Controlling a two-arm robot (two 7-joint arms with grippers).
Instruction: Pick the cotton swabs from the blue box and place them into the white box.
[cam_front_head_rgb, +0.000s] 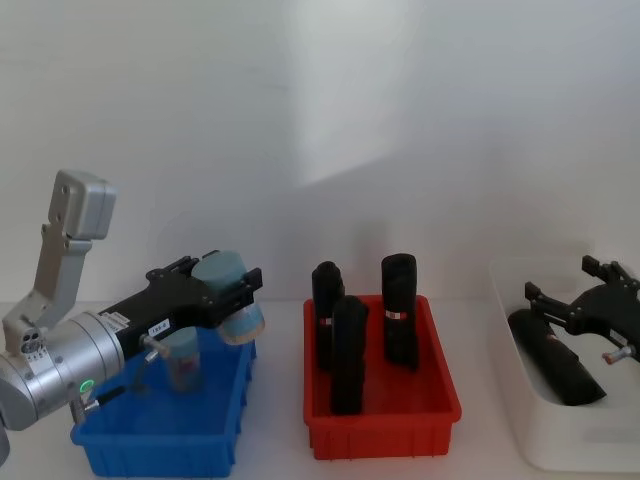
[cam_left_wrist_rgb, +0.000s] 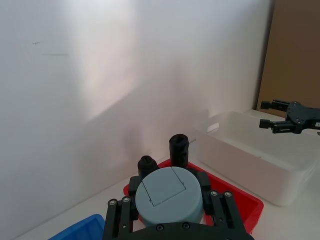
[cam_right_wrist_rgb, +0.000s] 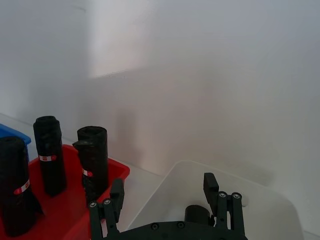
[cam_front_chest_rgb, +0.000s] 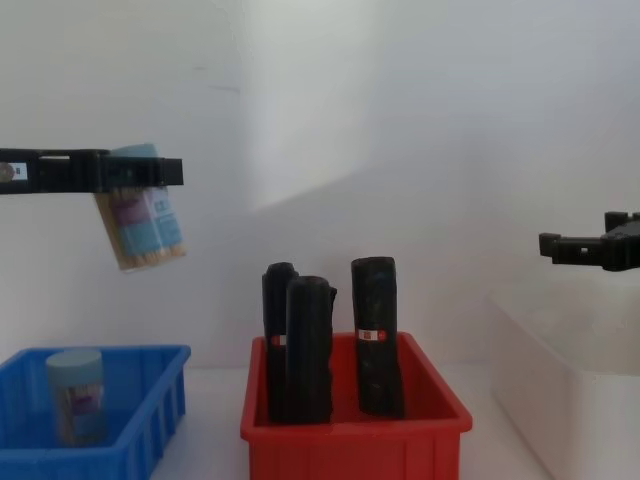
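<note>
My left gripper hangs above the right end of the blue box, shut on a tub of cotton swabs. The tub tilts in the chest view, well above the box, and its grey-blue lid sits between the fingers in the left wrist view. A second tub of swabs stands upright inside the blue box. The white box is at the far right. My right gripper hovers open over it, empty.
A red bin with three upright black cylinders stands between the blue and white boxes. Another black cylinder lies inside the white box. A white wall rises close behind the table.
</note>
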